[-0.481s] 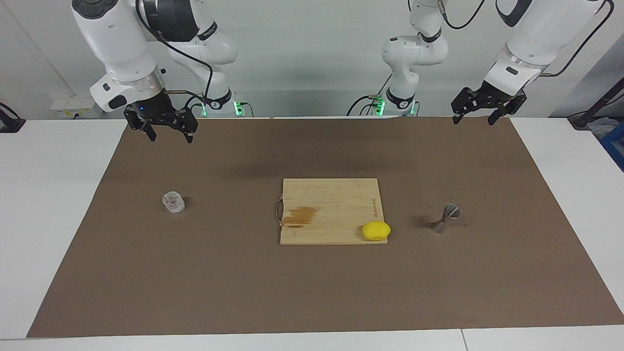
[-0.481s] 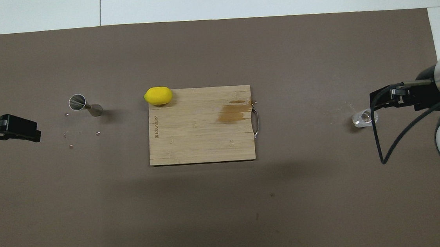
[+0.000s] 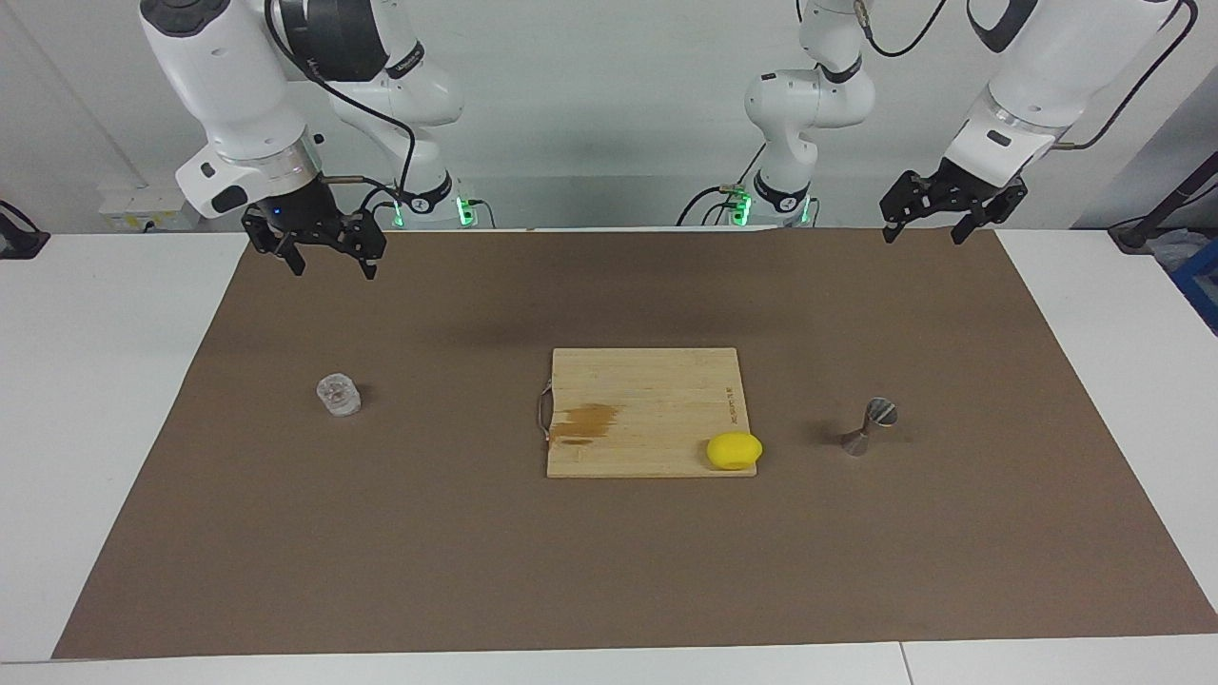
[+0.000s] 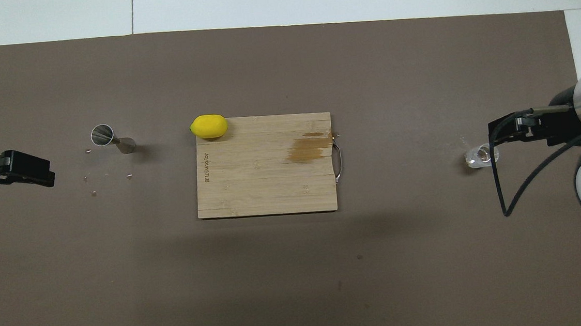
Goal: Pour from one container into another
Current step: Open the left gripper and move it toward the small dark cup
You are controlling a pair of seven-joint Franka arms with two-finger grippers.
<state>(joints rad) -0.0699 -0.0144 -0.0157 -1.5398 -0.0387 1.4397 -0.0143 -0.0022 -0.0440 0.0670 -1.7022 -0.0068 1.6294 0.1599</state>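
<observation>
Right gripper, jaws spread & empty, hangs over mat edge at robots' end; glass stands upright farther out, same end of table, so right arm's the nearer. Jigger sits well apart past board, toward left gripper, also spread, empty.

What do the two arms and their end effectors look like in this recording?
Both arms have glossy white rounded shells with dark joint bands; green lights glow at the bases. The left end effector and right end effector are black two-finger units below silver wrist rings. Black cables loop along each arm.
</observation>
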